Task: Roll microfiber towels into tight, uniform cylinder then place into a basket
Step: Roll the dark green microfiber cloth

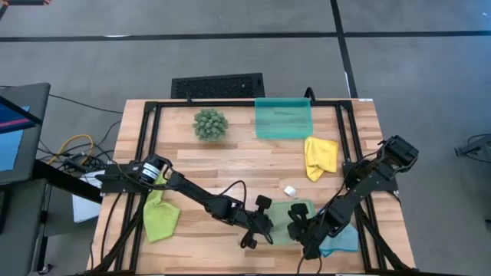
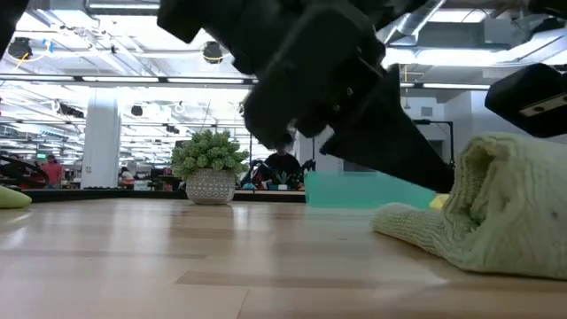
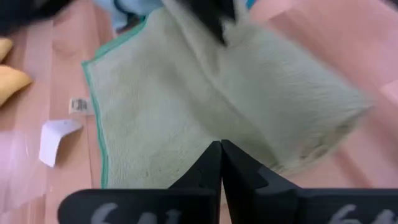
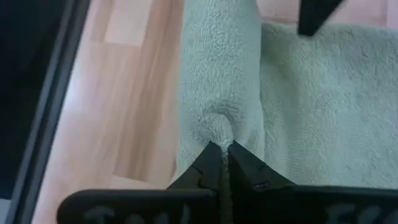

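So the desk (image 1: pixel 230 165) is a wood-slat top with both arms reaching in at the near edge, and they're crowded around the sage green towel (image 1: pixel 295 222). That towel is the one being worked. Part of it is rolled up along one edge, the rest is flat on the wood. In the right wrist view the roll's long axis runs straight away from the right hand (image 4: pixel 222 149), which sits at the roll's end, fingers pinched tight on a little pucker of the pile. The left hand (image 3: pixel 221 152) is fully shut with nothing in it, its tips moving over the flat part just beside the roll. It doesn't look like it's gripping anything, more like pressing or about to. The next bit of rolling probably depends on the roll going across that flat part, so the right hand is the better placed one.

The light blue towel (image 1: pixel 341 241) peeks out from under the right arm, the yellow towel (image 1: pixel 320 157) is crumpled further back, and the lime green towel (image 1: pixel 161 218) is way off on the left side.

The basket (image 1: pixel 284 119) sits at the far edge, well apart from the sage towel, and it looks empty. Next to it is the plant ball (image 1: pixel 210 123), and there's a small white tag (image 1: pixel 290 190) on the wood near the towel.
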Controlling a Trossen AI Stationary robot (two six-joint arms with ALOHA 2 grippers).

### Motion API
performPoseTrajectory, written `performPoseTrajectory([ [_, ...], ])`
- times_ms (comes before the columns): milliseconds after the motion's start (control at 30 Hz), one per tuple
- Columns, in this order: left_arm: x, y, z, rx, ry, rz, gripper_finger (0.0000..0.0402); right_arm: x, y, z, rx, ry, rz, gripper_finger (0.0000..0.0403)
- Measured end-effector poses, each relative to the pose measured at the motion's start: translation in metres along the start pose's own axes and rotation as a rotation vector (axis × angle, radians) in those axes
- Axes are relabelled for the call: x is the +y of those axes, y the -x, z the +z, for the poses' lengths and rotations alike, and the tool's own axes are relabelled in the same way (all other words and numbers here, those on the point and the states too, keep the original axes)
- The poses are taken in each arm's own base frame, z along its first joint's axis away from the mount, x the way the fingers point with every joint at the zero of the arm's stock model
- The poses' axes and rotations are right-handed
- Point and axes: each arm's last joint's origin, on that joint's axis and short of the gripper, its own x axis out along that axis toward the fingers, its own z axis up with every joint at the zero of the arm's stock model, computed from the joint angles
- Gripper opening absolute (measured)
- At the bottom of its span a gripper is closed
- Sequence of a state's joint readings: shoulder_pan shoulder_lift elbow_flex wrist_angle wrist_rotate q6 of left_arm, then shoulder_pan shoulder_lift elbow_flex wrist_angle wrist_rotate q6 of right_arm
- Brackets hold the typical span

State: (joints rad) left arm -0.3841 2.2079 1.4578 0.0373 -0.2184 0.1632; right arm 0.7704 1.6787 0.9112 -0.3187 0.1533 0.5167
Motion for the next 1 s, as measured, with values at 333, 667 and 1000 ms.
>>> performPoseTrajectory([
  [333,0.018,-0.002,-0.026,0.19,0.164,0.025,0.0002,0.005,0.001,-0.001,0.01,0.007,0.065,0.0025],
  [667,-0.007,0.006,-0.009,0.164,0.059,0.018,0.0002,-0.009,0.01,0.013,-0.03,0.027,0.104,0.002],
  [1000,-0.03,0.016,0.014,0.098,-0.065,0.071,0.0002,-0.042,-0.008,0.02,0.075,0.006,0.151,0.0024],
])
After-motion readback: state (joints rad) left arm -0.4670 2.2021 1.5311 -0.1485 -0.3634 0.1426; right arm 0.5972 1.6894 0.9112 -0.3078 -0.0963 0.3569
